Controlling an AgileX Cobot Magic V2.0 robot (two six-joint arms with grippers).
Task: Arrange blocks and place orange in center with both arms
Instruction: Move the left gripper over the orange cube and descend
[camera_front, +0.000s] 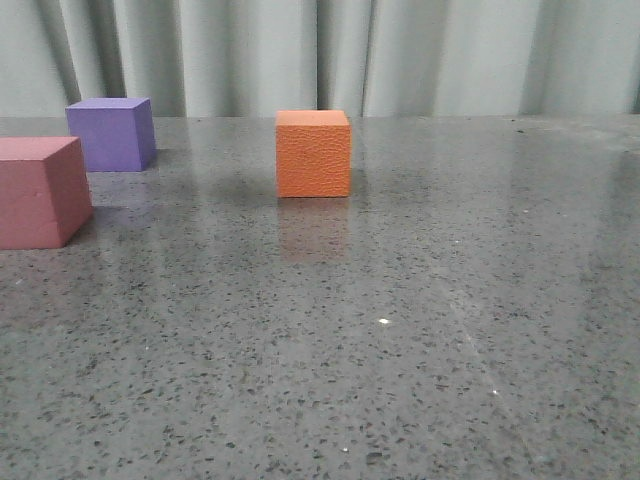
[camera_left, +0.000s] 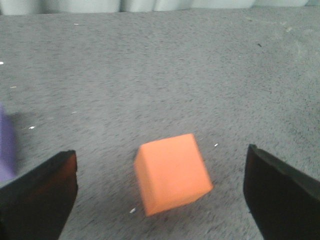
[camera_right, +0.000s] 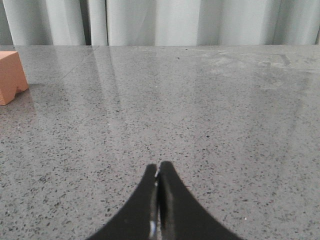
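While the orange cube (camera_front: 313, 153) sits mid-worktop (camera_front: 400, 330), right of the purple (camera_front: 111, 133) and pinkish-red (camera_front: 40, 190) cubes, left gripper (camera_left: 160, 195) fingers spread wide well above it, probably to grasp; right gripper (camera_right: 159, 182) fingers pressed together, empty.

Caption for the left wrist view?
Open left gripper hovers over the orange cube on the speckled table.

Even soft light, glossy table (camera_front: 420, 300) reflections, left wrist view blurred
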